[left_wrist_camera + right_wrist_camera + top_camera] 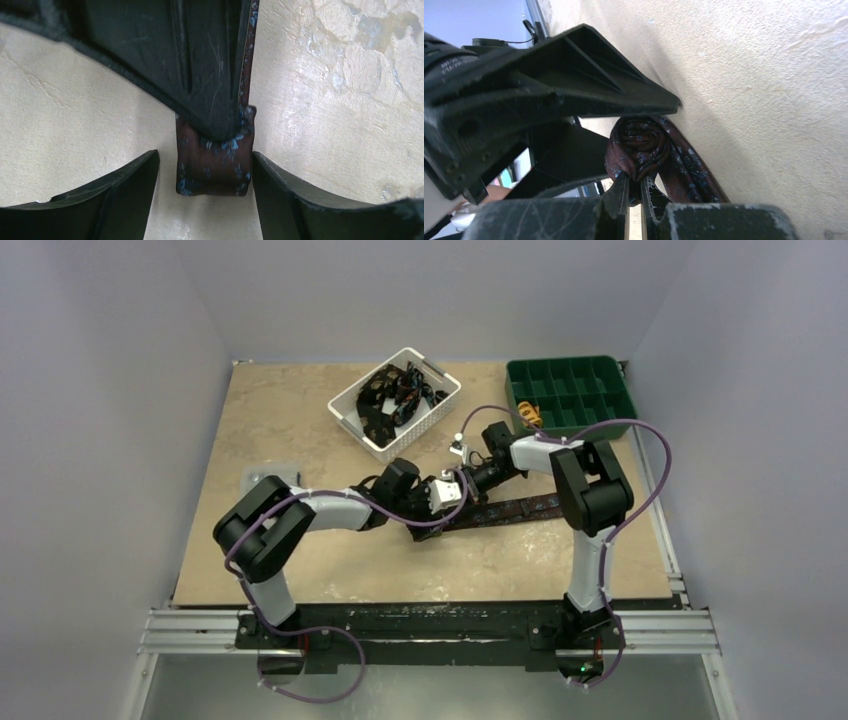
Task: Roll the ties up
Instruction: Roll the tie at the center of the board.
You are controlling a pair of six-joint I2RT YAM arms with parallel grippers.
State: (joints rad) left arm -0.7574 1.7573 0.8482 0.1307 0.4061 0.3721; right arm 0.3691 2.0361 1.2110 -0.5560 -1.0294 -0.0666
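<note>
The tie [215, 170] between the jaws of the black left gripper [205, 154] was dark brown with pale blue flecks; table [325, 100] mottled beige, basket [420, 428] white, tray [520, 400] green.

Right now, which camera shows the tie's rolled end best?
Right wrist: the rolled end faces it, spiral visible, pinched by the right gripper. Left wrist shows its side, partly covered. Top external shows only the flat tail; the roll is hidden.

The desk [330, 570] is a pale, mottled slab filling the middle of the frame; a white basket [432, 418] of dark tangled items stands on it at upper centre; a green divided tray [570, 362] sits at upper right; a dark tie [520, 508] lies flat right of centre, its left end rolled.
</note>
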